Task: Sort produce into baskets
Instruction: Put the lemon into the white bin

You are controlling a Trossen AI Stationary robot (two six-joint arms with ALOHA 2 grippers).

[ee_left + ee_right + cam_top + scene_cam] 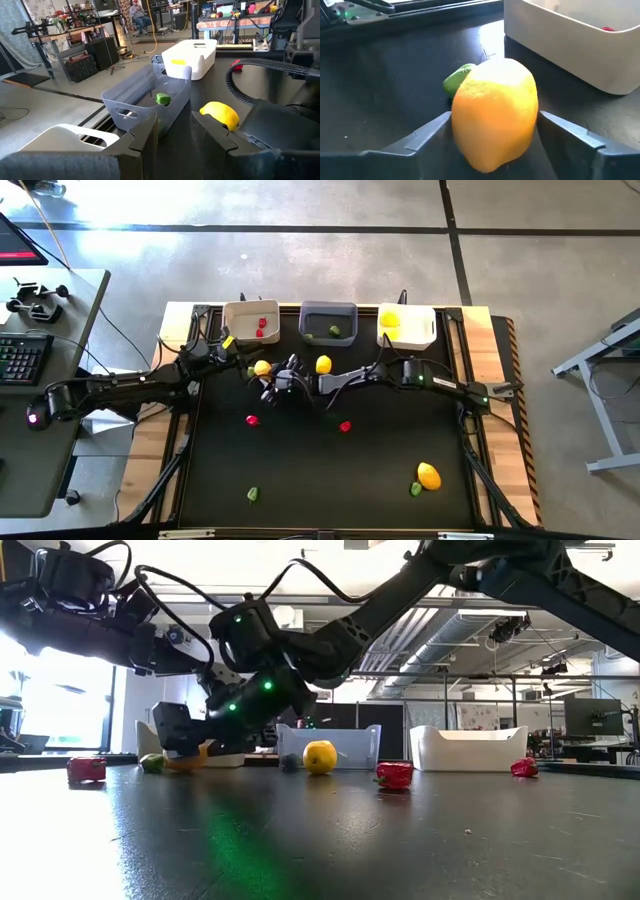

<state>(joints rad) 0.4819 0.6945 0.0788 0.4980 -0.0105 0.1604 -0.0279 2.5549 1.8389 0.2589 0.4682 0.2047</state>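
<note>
A yellow-orange lemon (495,112) lies on the black table near the cream-white basket (250,320), with a small green piece (457,80) just beyond it. My right gripper (495,116) reaches across from the table's right, open, one finger on either side of this lemon (262,367). My left gripper (175,142) waits open and empty by the cream-white basket, at the far left (228,343). The cream-white basket holds red pieces, the dark grey basket (328,322) a green one (163,99), and the white basket (407,325) a lemon. My right gripper has the lemon between its two fingers, which come level and slightly downward from the table's right. The inner face of each finger (432,131) stands right at the lemon's side. I cannot tell whether they touch it. The lemon rests on the table.
Loose on the table lie a second lemon (323,364), three red pieces (252,420) (345,426), a green piece (253,494) near the front, and a lemon with a green piece (428,475) at the front right. The three baskets stand along the far edge.
</note>
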